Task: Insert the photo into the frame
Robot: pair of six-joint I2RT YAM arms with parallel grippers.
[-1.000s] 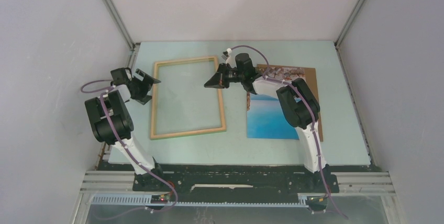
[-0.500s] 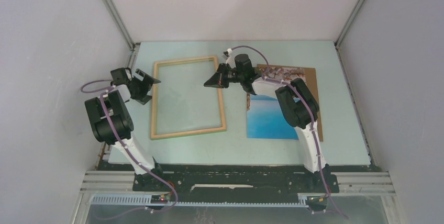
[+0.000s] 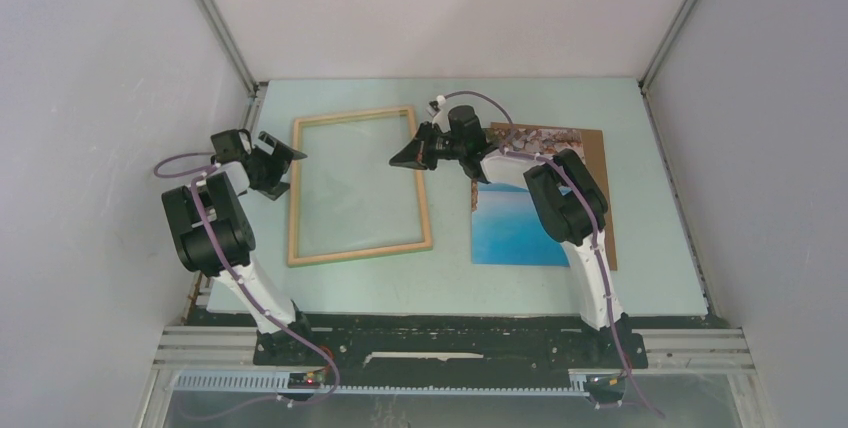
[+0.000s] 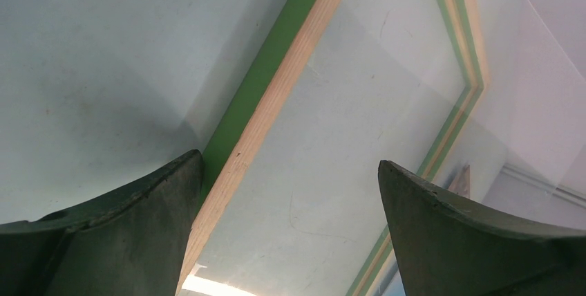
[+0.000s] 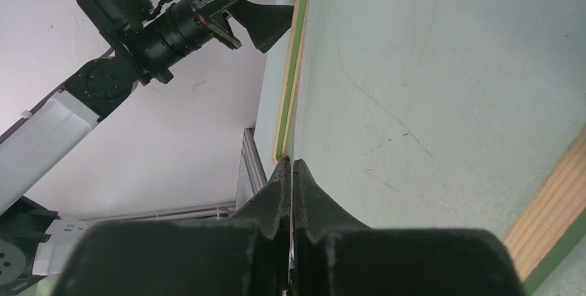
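The photo [image 3: 515, 233] is seen flat on a board [image 3: 592, 140], long axis near-to-far, right of the frame [image 3: 358, 118] and of the clenched, empty right claw [image 3: 405, 158]; the left claw [image 3: 288, 173] is held released.

1. A plain brown board [image 3: 594, 140] lies flat to the right of the right claw [image 3: 396, 160].
2. The pale blue-green table [image 3: 660, 248] spreads below that claw.
3. Pale walls [image 3: 440, 8] and metal corner rails [image 3: 215, 18] rise beyond it.
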